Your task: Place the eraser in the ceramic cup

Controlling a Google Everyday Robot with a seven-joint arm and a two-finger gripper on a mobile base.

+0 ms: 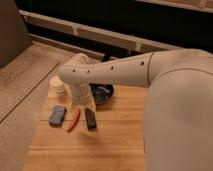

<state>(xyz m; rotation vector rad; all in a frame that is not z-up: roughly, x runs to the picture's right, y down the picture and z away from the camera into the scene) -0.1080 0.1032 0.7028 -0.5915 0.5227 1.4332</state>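
Gripper [78, 101] hangs above the wooden table [110, 142], jaws spread wide, holding nothing; the black eraser [90, 119] lies flat well beneath and beside it, the ceramic cup [59, 86] near its other side

1. The single camera looks down from high behind the arm [115, 70], facing forward over the wooden table [115, 142].
2. The gripper [80, 105] hangs left of centre, fairly near; the table lies well beneath its jaws.

Smooth white plastic hand [80, 103] hangs over the matt wooden board [115, 142] bearing the glossy black eraser [90, 119].
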